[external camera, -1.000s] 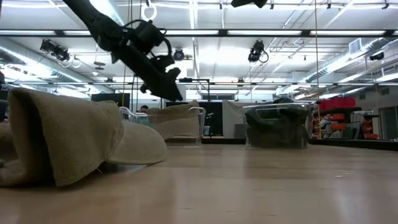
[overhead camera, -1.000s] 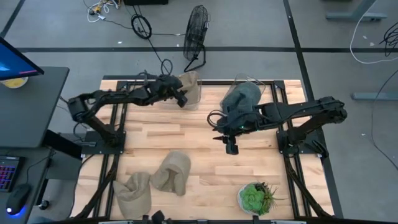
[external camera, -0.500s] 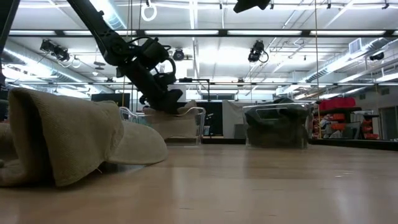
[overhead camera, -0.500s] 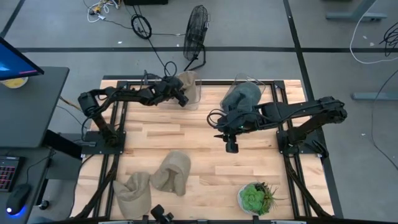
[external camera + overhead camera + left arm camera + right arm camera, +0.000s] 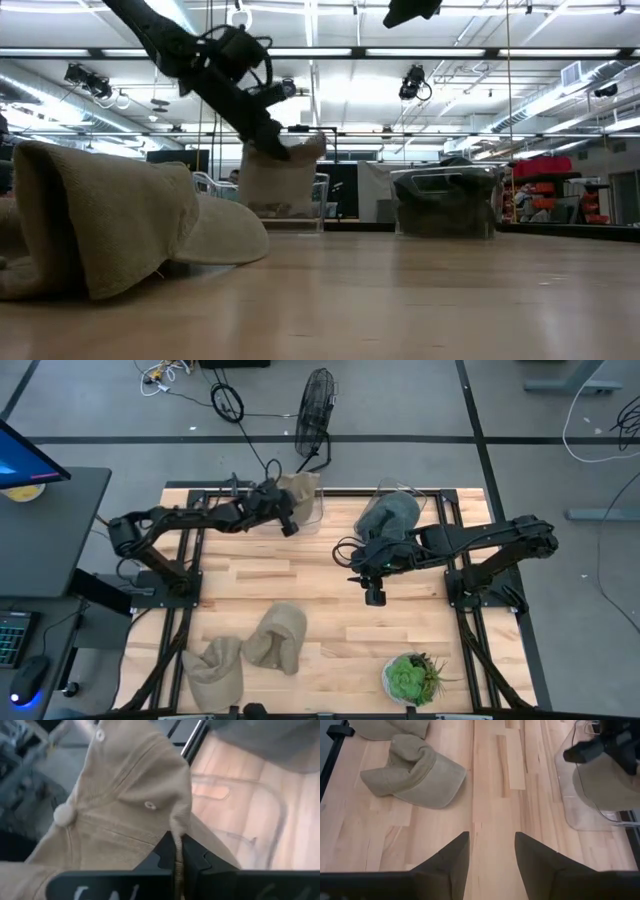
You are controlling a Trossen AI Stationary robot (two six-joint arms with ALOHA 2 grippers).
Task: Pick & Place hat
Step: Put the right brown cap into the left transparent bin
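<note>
1. The left end effector (image 5: 291, 520) is at the far edge of the worktop (image 5: 330, 625), pinched tight on a fold of a tan hat (image 5: 300, 492); in the left wrist view its fingers (image 5: 167, 851) meet on the cloth with no gap between them
2. The held hat (image 5: 280, 170) hangs from that end effector over a clear bin (image 5: 312, 518) at the far left of the worktop; in the low view its lower part sits within the bin's walls (image 5: 322, 190), while the upper part rises above the rim
3. The left wrist view shows the hat's crown (image 5: 130, 795), with a button on top and small eyelets
4. The right end effector (image 5: 374, 596) hovers over the middle of the worktop, empty; in the right wrist view its fingers (image 5: 447, 860) stand apart with bare wood between them
5. A second clear bin (image 5: 425, 500) at the far right holds a dark grey hat (image 5: 388, 518)
6. Two more tan hats lie near the front left of the worktop: one (image 5: 278, 636) closer to the centre, the other (image 5: 214, 670) by the front corner, just beside each other
7. A green plant (image 5: 410, 678) sits at the front right
8. A fan (image 5: 315, 405) stands on the floor beyond the worktop
</note>
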